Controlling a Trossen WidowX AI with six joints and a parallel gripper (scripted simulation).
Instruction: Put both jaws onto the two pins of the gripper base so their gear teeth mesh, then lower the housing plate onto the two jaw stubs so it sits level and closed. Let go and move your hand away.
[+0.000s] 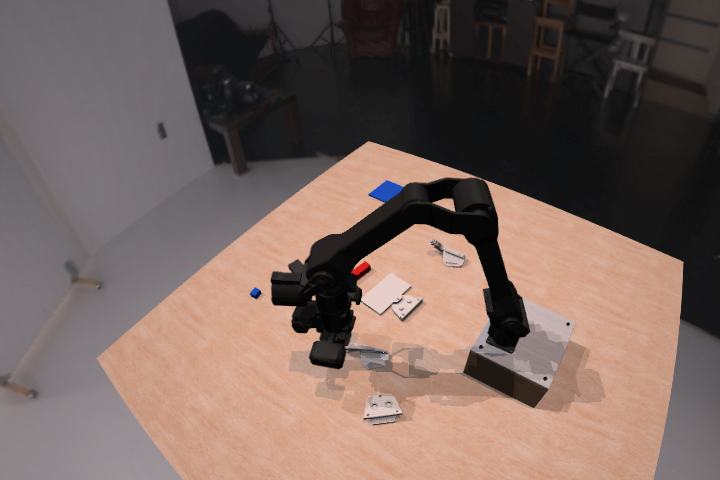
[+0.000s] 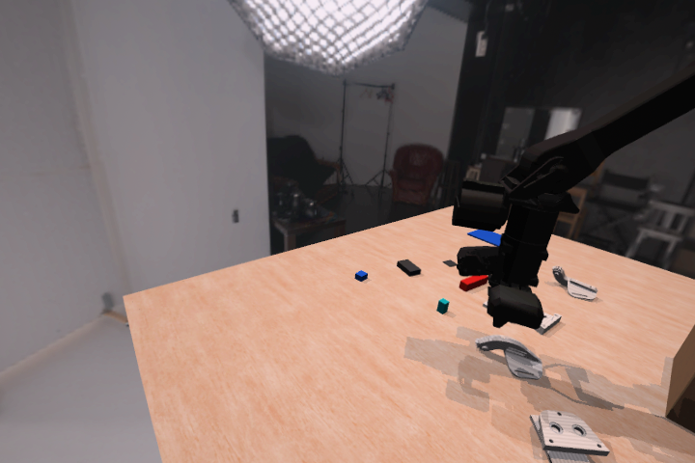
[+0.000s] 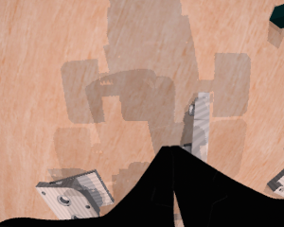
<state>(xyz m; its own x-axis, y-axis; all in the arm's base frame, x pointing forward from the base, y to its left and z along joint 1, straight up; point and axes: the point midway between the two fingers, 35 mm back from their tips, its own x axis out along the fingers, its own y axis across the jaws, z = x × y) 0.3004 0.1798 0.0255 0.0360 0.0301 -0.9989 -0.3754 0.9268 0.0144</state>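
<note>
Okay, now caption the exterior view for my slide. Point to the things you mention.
Closed gripper [image 2: 500,323] above a loose jaw [image 2: 517,360], with the plate with two round holes [image 2: 567,428] lying nearby on the wooden tabletop [image 2: 304,354].

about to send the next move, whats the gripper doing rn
Gripper: closed, holding nothing, above the table near one of the loose jaws.

End effector [image 1: 328,362] [image 2: 514,321] [image 3: 168,153] shut, pointing down, arm bent

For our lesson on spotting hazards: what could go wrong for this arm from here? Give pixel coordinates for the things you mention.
The gripper [image 1: 328,365] [image 2: 514,321] [image 3: 168,153] is shut above the nearby jaw [image 1: 374,357] [image 2: 523,365] [image 3: 201,128]; descending without opening might knock it. The plate with two holes [image 1: 381,407] [image 2: 569,434] [image 3: 66,199] sits close by and could get bumped.
</note>
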